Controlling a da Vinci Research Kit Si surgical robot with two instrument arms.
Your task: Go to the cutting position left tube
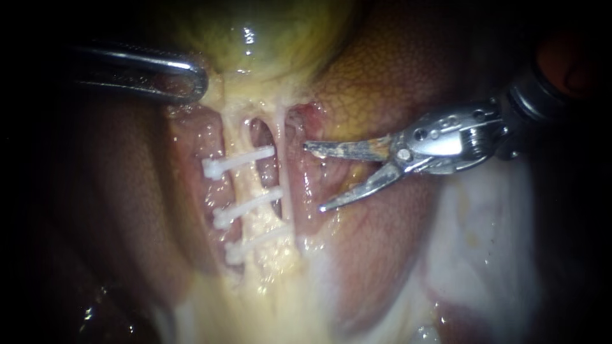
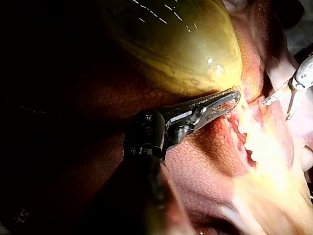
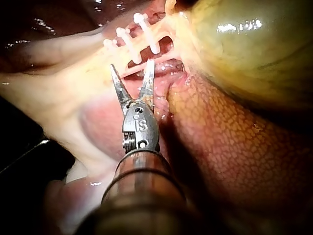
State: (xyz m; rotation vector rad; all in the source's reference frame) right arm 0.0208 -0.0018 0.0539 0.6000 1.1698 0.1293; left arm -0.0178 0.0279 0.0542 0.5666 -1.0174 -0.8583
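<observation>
**Right instrument's blades spread, just short of the tubes**

The right instrument (image 1: 314,178) comes in from the right with its two blades parted and nothing between them. Their tips point at the two pale tubes. The upper tip lies just beside the thin right tube (image 1: 285,172); whether it touches cannot be told. The left tube (image 1: 245,178), the broader one, lies beyond that thin tube and apart from the blades.

The left instrument (image 1: 194,81) enters from the upper left. Its jaws are clamped on tissue at the lower edge of the gallbladder (image 1: 255,32), just above the tubes.

A dark slit separates the two tubes above the upper clip (image 1: 239,160). Bare stretches of the left tube show between the clips. The liver (image 1: 376,70) rises behind the blades, and reddish tissue walls in the tubes on both sides.

Count: two instruments, two tubes and three white clips, which are the upper clip, the middle clip (image 1: 248,205) and the lower clip (image 1: 258,242), all crossing the left tube.
</observation>
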